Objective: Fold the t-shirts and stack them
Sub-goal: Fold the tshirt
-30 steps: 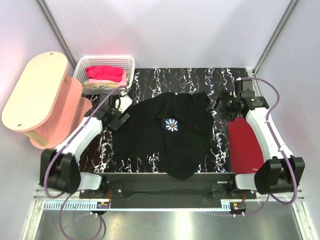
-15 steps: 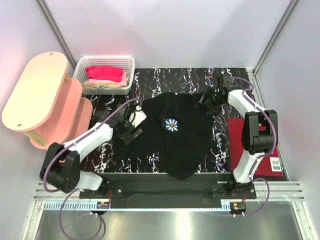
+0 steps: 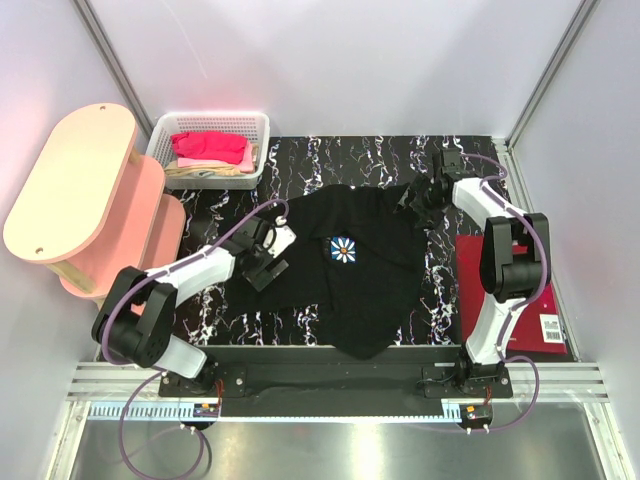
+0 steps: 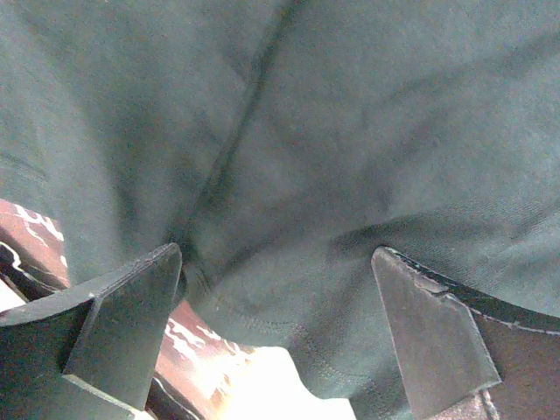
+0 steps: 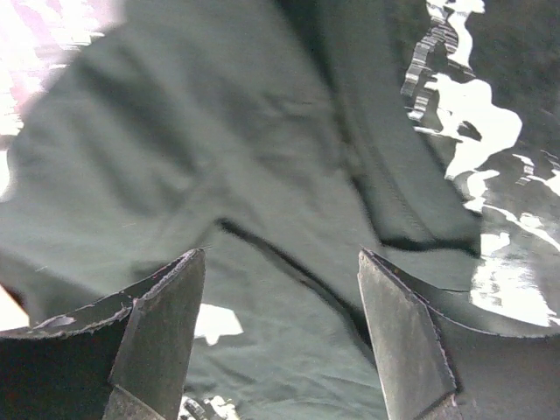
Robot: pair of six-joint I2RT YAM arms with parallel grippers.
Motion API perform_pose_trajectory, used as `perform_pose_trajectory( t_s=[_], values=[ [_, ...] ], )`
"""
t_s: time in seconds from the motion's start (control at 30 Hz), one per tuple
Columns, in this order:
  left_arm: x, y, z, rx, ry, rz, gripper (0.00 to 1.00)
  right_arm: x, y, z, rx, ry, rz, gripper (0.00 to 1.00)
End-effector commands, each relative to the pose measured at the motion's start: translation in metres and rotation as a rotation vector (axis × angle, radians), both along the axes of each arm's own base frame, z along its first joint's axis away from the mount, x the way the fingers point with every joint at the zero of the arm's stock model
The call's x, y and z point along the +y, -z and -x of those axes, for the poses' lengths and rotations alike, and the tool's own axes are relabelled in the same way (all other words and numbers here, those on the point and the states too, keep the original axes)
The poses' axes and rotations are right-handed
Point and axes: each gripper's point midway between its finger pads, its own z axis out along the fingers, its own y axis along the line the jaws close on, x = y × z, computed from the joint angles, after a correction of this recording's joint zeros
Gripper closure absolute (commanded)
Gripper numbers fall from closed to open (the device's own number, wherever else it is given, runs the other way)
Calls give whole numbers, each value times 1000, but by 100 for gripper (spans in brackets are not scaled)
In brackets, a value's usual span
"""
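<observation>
The black t-shirt with a daisy print lies spread and rumpled on the marbled black table. My left gripper is open over its left edge; the wrist view shows dark cloth between and beyond the spread fingers. My right gripper is open over the shirt's upper right corner; its wrist view shows cloth and a hem under the spread fingers. A flat dark red board lies at the right. A bright pink shirt sits in the basket.
A white mesh basket with pink and beige cloth stands at the back left. A pink and wood shelf unit stands at the far left. A white label is on the red board. Walls close the back and sides.
Both arms have reached in over the black shirt: the left gripper moved right onto its left edge, the right gripper moved up and left to its upper right corner, uncovering the red board.
</observation>
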Motion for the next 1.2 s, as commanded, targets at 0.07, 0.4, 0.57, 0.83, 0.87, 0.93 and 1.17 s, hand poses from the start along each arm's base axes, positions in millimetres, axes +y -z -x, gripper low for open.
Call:
perform_pose_trajectory(
  t_s=[0.07, 0.4, 0.57, 0.83, 0.87, 0.93, 1.17],
  values=[
    [15, 23, 11, 11, 10, -55, 1, -12, 25, 5, 47, 36, 62, 22],
    [22, 1, 17, -4, 41, -78, 1, -22, 53, 13, 106, 39, 115, 22],
    [33, -3, 37, 21, 84, -112, 1, -34, 63, 21, 137, 60, 132, 21],
    [76, 0, 61, 18, 95, -212, 1, -61, 60, 46, 183, 119, 164, 21],
    [79, 0, 61, 17, 88, -214, 1, -65, 56, 53, 185, 134, 173, 21],
    [85, -1, 60, 19, 74, -213, 1, -77, 56, 66, 205, 153, 207, 21],
    [87, 0, 59, 21, 56, -189, 1, -119, 40, 93, 223, 213, 334, 19]
  ],
)
